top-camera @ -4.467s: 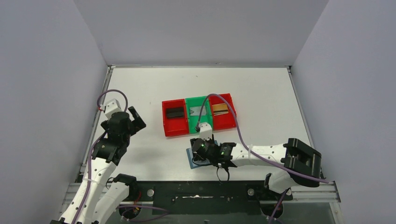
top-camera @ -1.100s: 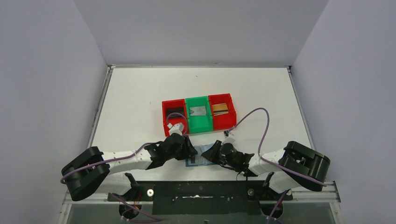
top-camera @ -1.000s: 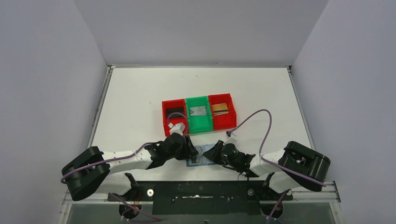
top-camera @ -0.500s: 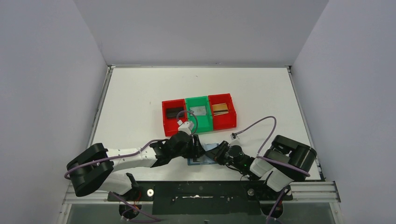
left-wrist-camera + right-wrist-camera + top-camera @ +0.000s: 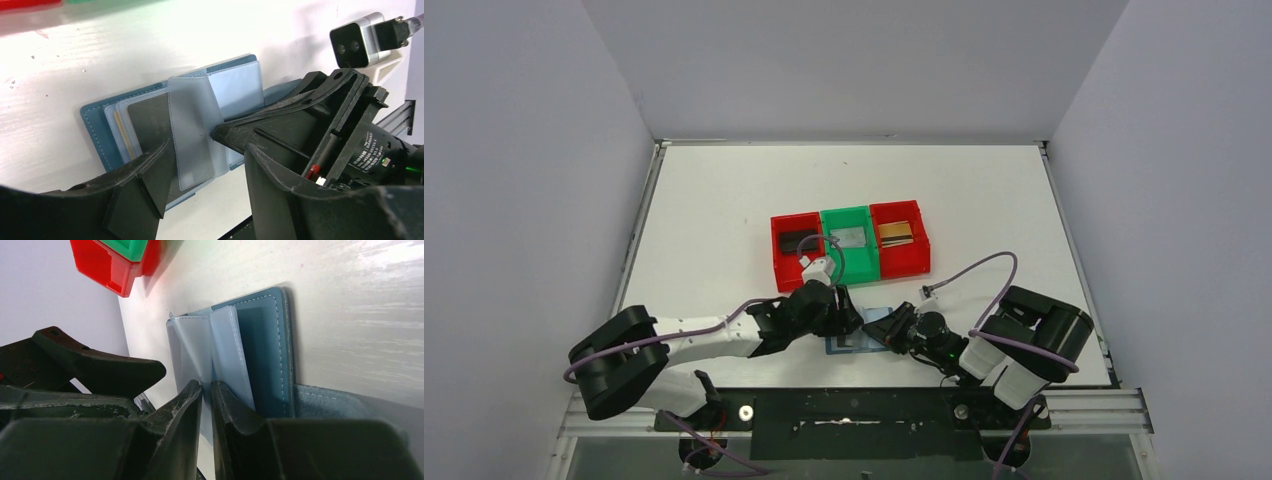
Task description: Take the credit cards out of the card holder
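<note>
The right hand [image 5: 206,386] has its two fingers drawn almost together, with only a sliver between them. They seem to be nipping the free edge of a clear sleeve [image 5: 192,135], most likely to peel that leaf back and keep the pockets exposed. The left hand [image 5: 205,157] comes in from the other side with its jaws about half spread. It holds nothing and stands astride the near end of the open card holder [image 5: 95,130], which looks like lining up to pinch a card. One finger sits right at the end of a dark card [image 5: 150,120] showing in the pocket, though I can't tell if it touches. A thin gold edge [image 5: 119,132] peeks out beside that card. The card holder lies open and flat by the near edge of the tabletop [image 5: 724,200], about midway along it, between the two hands. Further out, around the middle of the tabletop, stands the row of bins [image 5: 856,268]. Each holds something: a black card [image 5: 796,240], a silver card [image 5: 852,237] and several overlapping cards, one of them gold. So I'd judge the job well along but not finished
</note>
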`<state>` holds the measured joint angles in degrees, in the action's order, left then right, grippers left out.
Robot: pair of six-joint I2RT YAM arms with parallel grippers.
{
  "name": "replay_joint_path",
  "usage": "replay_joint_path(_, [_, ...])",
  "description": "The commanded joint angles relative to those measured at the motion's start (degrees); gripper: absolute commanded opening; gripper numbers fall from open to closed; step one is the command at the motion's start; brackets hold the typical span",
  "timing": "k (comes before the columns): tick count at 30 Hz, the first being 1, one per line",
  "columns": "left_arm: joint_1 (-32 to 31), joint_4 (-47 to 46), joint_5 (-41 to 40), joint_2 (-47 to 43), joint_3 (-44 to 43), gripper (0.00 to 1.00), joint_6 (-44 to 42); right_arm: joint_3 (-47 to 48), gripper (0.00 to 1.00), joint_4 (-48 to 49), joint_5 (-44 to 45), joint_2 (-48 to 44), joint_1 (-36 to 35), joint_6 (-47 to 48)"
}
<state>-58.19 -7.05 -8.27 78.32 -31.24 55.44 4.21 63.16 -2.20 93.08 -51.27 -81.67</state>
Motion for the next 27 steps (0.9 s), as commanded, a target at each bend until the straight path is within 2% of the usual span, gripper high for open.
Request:
replay_joint_path(1, [-0.17, -2.69, -0.16, -1.02, 0.46, 0.53, 1.07, -0.42, 0.16, -3.48, 1.49, -1.15, 0.72, 1.25])
replay_joint_path(5, [-0.34, -1.80, 2.30, 3.64, -1.62, 0.52, 0.64, -1.05, 0.18, -2.51, 1.80, -0.74, 0.99, 0.23])
replay_joint_path(12, [-0.78, 0.36, 0.76, 6.06, -2.21, 0.52, 2.43, -0.63, 0.31, -4.38, 1.48, -2.53, 1.11, 1.22])
replay_joint_path(18, [-0.87, -1.43, 1.90, 4.82, -1.73, 0.46, 1.49, 0.96, 0.30, -13.78, 3.26, -8.17, 1.08, 3.18])
replay_joint_path(22, [-1.00, -4.84, 4.86, 3.58, -2.63, 0.43, -0.40, 2.28, 0.32, -18.63, 3.95, -12.84, 0.93, 6.37])
replay_joint_path(27, [-1.31, -4.68, 5.40, 4.09, -5.60, 0.42, -2.40, 4.06, 0.45, -28.98, 5.72, -22.96, 0.84, 10.01])
